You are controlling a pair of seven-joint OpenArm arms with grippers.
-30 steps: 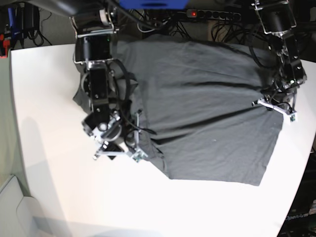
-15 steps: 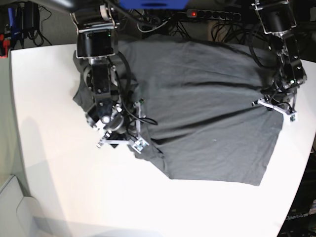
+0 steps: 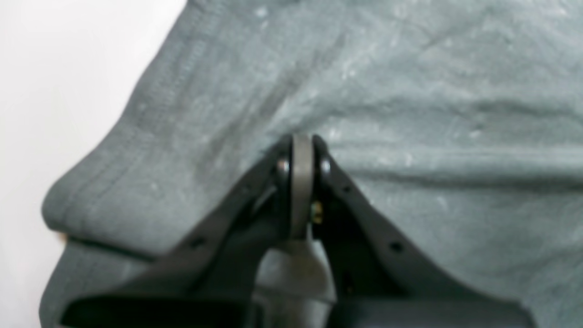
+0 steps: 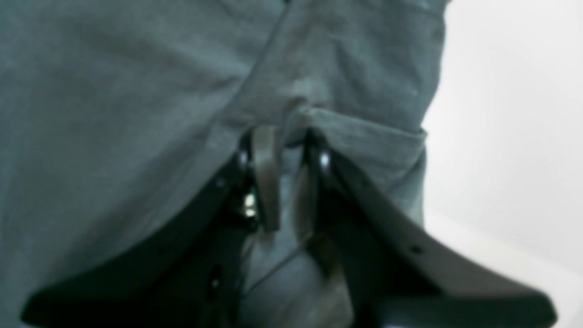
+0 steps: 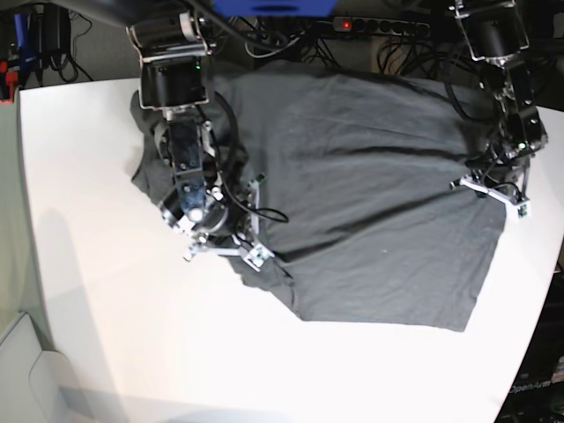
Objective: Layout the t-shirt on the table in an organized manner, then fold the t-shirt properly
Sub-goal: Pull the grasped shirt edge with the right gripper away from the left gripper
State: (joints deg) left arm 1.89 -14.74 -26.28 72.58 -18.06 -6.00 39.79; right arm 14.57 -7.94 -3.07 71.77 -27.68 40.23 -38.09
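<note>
1. While one white table [image 5: 79,291] fills the room's middle, a single dark grey t-shirt [image 5: 370,203] lies spread and wrinkled across its far half
2. Of the two arms, the right gripper [image 5: 225,251] at the shirt's near-left edge has its jaws nearly together, closing on a fold of cloth
3. Over at the shirt's right edge, the left gripper [image 5: 493,196] is pressed fully together on the fabric
</note>
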